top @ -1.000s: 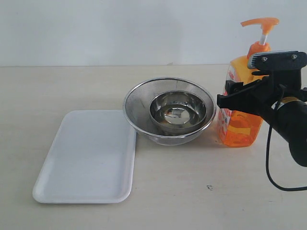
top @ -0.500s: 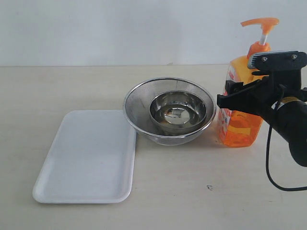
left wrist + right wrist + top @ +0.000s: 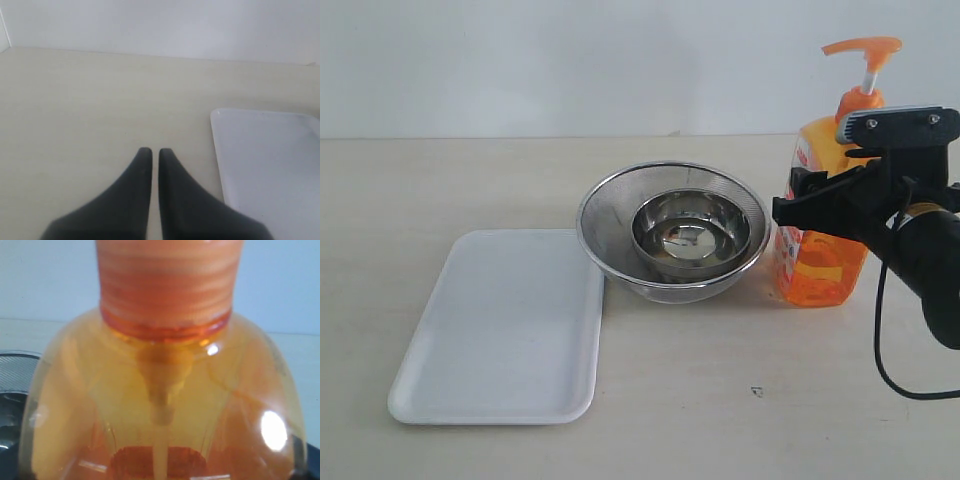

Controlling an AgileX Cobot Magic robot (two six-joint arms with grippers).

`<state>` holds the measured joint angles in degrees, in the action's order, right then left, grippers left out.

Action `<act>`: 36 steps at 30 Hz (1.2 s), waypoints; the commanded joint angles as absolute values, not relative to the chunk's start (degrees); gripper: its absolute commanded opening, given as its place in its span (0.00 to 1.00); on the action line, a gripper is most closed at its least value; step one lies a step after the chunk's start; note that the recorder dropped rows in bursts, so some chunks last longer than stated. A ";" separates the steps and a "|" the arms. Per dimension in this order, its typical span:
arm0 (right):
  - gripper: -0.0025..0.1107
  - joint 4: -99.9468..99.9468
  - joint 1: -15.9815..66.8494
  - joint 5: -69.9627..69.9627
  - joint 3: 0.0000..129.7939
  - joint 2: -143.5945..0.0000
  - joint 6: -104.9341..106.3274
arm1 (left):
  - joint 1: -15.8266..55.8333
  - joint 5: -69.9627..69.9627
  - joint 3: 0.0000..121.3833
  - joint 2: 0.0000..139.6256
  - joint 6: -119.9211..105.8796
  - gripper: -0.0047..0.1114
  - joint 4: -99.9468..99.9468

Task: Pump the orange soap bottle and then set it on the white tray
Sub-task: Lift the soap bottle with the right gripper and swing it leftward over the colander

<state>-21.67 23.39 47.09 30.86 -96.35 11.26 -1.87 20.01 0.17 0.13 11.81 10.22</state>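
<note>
We see the orange soap bottle [image 3: 817,270] standing upright on the desk [image 3: 720,400] at the far right, just right of a round steel strainer bowl [image 3: 605,215] that holds a smaller steel bowl [image 3: 690,235]. Its pump head [image 3: 865,46] is raised on the white stem, spout pointing left. The right hand [image 3: 790,200] comes in from the right and clasps the bottle at shoulder height, one black finger across its near face; in the right wrist view the bottle [image 3: 160,390] fills the picture. The white tray [image 3: 500,330] lies flat at the near left, its right edge close to the strainer, well apart from the bottle. The left hand [image 3: 151,152] is closed to a thin slit, holding nothing, above bare desk beside a corner of the tray [image 3: 270,160].
</note>
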 commanded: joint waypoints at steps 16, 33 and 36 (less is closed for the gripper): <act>0.02 -17.03 23.50 49.50 31.10 -79.67 12.11 | -1.87 19.67 0.00 0.00 12.29 0.08 10.21; 0.02 -15.06 39.04 33.33 46.97 -72.19 14.71 | -1.87 19.67 0.00 0.00 12.29 0.08 10.31; 0.02 -16.12 43.28 31.80 50.46 -74.30 15.94 | -1.87 19.67 0.00 0.00 12.29 0.08 10.31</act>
<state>-15.82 40.15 28.53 46.85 -73.52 14.48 -1.87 20.01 0.17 0.13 11.81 10.22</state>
